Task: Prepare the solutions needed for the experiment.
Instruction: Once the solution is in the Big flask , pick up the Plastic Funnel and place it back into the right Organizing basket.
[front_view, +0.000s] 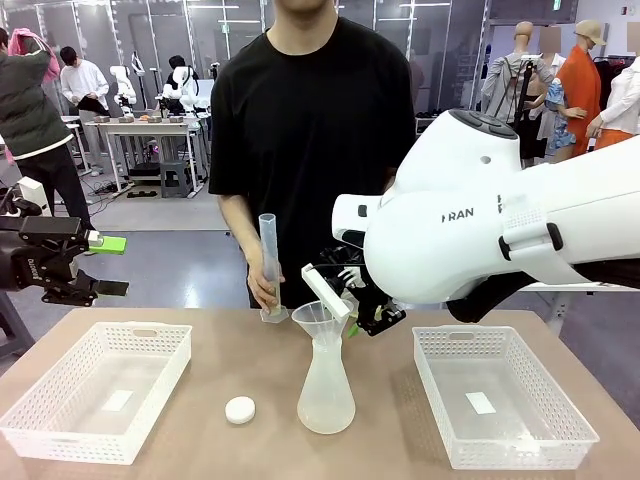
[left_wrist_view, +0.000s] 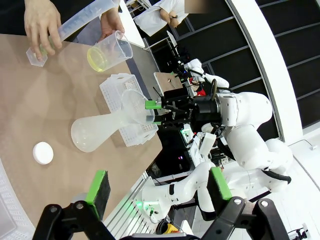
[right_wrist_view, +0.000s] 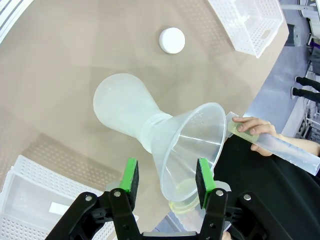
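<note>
Close beside right end effector (right_wrist_view: 167, 164), solutions (left_wrist_view: 98, 59)

Not much readable text here
Only the dark letters "RAN" on the white shell of the right arm (front_view: 470, 215). The pale marking on the left gripper (front_view: 110, 266), on its black body, is too blurry to read.

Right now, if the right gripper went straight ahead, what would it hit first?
The clear funnel in the conical flask; its edge seems between the fingers of the right gripper, though depth is unclear.
</note>
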